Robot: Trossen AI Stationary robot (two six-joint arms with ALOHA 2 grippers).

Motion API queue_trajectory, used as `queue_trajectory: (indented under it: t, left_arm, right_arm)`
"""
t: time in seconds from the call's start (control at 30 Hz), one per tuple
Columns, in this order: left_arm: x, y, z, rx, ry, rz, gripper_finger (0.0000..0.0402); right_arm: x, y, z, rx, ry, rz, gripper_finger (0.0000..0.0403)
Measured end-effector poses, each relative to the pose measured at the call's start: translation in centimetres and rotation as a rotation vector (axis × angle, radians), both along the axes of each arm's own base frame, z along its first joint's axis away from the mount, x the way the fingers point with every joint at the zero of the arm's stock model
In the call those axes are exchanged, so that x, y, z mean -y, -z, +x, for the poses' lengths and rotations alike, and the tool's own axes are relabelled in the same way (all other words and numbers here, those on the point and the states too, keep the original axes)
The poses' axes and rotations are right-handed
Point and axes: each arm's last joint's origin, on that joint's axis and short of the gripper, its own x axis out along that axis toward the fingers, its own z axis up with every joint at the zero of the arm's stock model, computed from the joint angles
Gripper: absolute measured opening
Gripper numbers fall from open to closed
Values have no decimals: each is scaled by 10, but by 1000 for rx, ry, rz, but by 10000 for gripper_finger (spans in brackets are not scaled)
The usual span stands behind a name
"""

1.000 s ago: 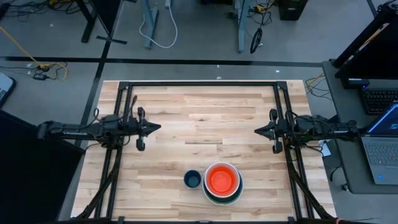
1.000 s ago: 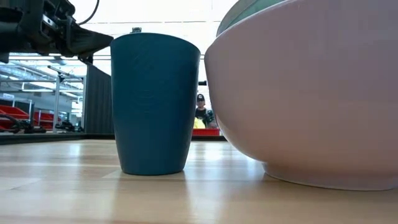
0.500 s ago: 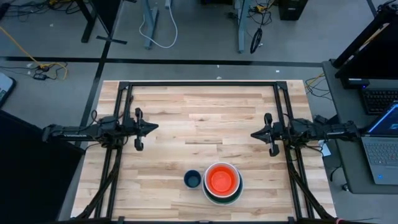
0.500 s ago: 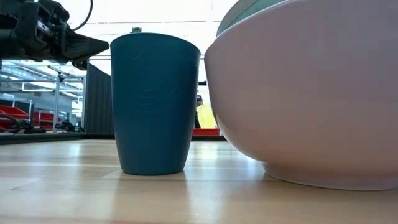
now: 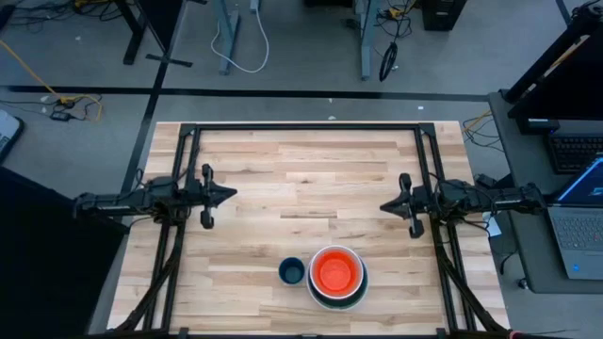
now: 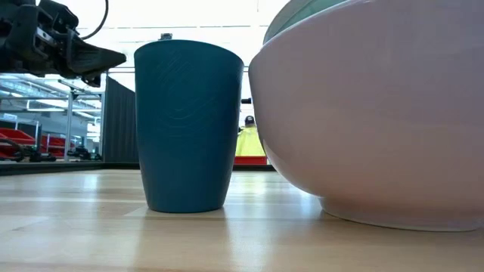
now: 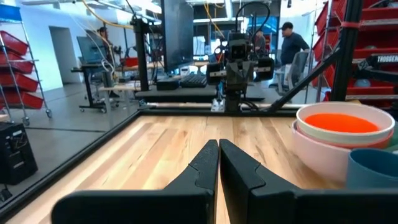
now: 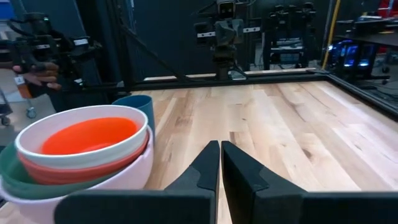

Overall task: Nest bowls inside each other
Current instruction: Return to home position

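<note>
Near the table's front edge stands a nested stack of bowls [image 5: 337,276]: a large white bowl [image 6: 378,113] on the wood, with green, red, small white and orange bowls [image 8: 87,134] inside it. The tall dark blue cup [image 5: 291,272] stands upright on its base just left of the stack, apart from it. My left gripper [image 5: 233,195] hovers shut at the table's left side and points level toward the right. My right gripper [image 5: 382,205] hovers shut at the right side and points level toward the left. Both are well back from the bowls and hold nothing.
A black frame [image 5: 301,128] runs along the table's far edge and sides. A laptop [image 5: 577,226] sits on a side table to the right. Bare wood [image 5: 306,179] lies between the two grippers. People stand in the room beyond the table.
My left gripper has drawn back toward the table's left edge and sunk a little, staying shut. My right gripper has sunk slightly, rolled a bit and shifted a little toward the table's middle, staying shut. The bowls have not moved.
</note>
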Motion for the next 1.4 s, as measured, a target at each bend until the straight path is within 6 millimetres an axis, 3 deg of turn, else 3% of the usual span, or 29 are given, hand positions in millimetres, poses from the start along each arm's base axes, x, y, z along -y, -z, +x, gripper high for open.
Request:
queue_trajectory:
  t: [1.4]
  left_arm:
    - [1,5,0,-52,36,-30,0]
  right_arm:
    - [-1,6,5,-79,-17,30,0]
